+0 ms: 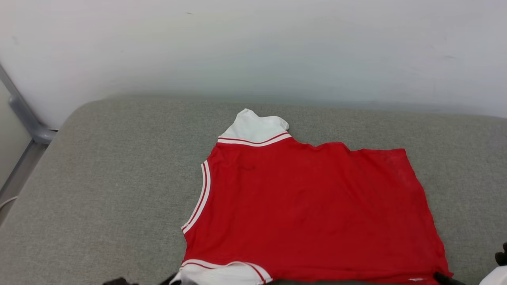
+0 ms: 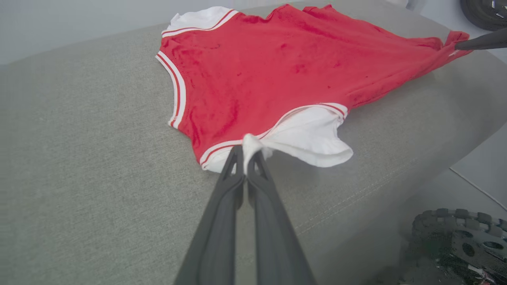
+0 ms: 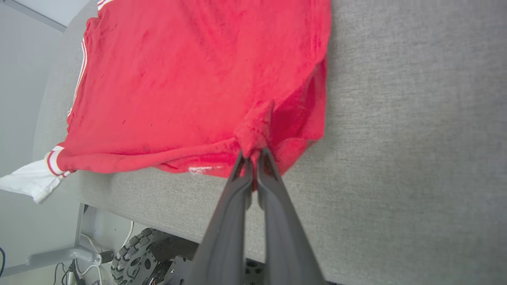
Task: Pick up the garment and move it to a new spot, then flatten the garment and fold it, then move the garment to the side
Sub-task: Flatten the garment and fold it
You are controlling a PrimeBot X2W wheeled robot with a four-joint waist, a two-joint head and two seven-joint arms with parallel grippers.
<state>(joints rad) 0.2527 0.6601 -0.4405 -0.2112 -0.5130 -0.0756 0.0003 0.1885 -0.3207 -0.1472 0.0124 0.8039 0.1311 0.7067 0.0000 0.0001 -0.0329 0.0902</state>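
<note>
The garment [image 1: 309,209], a red jersey with white sleeves and striped trim, lies spread on the grey cushioned surface [image 1: 99,190], plain red side up. Its collar faces left in the head view and its hem lies to the right. My left gripper [image 2: 248,156] is shut on the near white sleeve [image 2: 309,136], pinching a tuft of its edge. My right gripper [image 3: 253,156] is shut on the bunched red hem corner [image 3: 253,134] near the surface's front edge. That right gripper's dark finger also shows in the left wrist view at the stretched hem corner [image 2: 455,39].
A white wall [image 1: 253,47] stands behind the grey surface, with a grey metal frame [image 1: 23,114] at the far left. Below the front edge are the robot's wheeled base [image 2: 459,233], another wheel [image 3: 136,253] and cables on the floor.
</note>
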